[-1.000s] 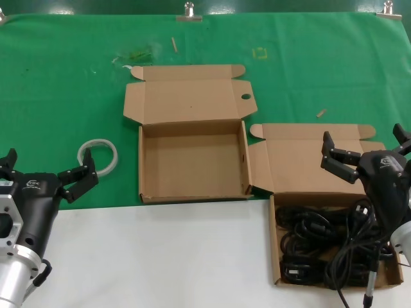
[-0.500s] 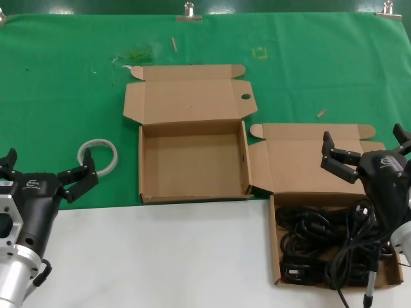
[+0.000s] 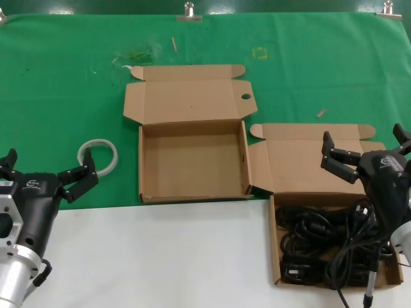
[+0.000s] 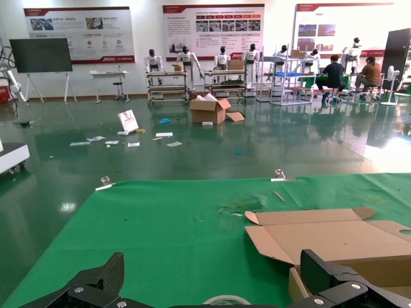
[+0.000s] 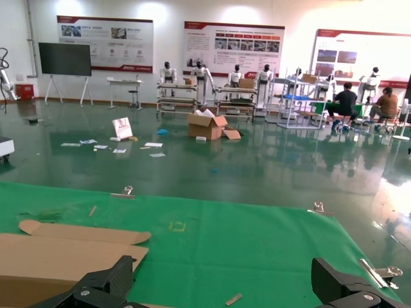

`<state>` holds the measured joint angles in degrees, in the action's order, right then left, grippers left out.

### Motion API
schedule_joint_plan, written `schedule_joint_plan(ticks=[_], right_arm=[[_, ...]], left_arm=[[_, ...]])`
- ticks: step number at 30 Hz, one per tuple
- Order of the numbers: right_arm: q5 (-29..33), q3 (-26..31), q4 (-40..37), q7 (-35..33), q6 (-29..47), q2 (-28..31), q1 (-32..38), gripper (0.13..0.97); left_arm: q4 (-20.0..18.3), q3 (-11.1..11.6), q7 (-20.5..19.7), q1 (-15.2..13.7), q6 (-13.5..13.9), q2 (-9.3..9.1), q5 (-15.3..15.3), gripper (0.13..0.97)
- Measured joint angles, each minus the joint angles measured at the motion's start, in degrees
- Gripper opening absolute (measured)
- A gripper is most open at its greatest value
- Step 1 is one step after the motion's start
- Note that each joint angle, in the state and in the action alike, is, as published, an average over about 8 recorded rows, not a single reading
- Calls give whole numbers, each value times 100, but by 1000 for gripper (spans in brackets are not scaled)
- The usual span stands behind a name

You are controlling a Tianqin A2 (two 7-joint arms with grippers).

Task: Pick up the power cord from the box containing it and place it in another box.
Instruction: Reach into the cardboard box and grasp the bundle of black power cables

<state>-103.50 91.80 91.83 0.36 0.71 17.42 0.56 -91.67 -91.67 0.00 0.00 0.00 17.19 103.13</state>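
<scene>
**Both claws spread wide, cord lying in the right-hand box**

Seen from the head: a desk [image 3: 160,256], white along the near edge and covered farther back by green cloth [image 3: 64,77]. Near the middle, another box [image 3: 192,160], lid thrown back, a round hole by the lid's right edge. To its right and nearer, the box containing it [image 3: 321,212], also lying open. Inside, the power cord [image 3: 314,240]: thin black cable, loosely coiled in several loops across the floor of the box, a black plug end near the front corner. Partly masked on the right by the right arm and its own dangling wiring.

Above that box's back panel, the right claw [image 3: 366,153], fingers splayed wide, gripping nothing. Low at the left edge, the left claw [image 3: 45,172], likewise splayed and bare, parked over the cloth. Just beyond it, a white ring [image 3: 98,156] flat on the cloth.

Only through the wrist cameras: a large hall with a glossy green floor, wall posters, shelving racks, seated people. In the left wrist view, the open lid of the middle box, plus black fingertips [image 4: 109,273] set far apart. In the right wrist view, fingertips [image 5: 119,273] equally far apart, and a metal clip [image 5: 128,190] on the cloth's far edge. Neither wrist view catches the cord.
</scene>
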Motion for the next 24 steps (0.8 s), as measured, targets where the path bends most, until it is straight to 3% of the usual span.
schedule_joint_plan(ticks=[9,19,24], right_arm=[[-143,161,124,8,-227,107,-69,965],[-854,589,213,-143,-1111,64,-426,965],[-778,358,529,-588,-660,-238,-621,965]], left_arm=[[0,0,0,0,0,0,0,966],[0,0,0,0,0,0,-1,939],[0,0,0,0,0,0,-1,892]])
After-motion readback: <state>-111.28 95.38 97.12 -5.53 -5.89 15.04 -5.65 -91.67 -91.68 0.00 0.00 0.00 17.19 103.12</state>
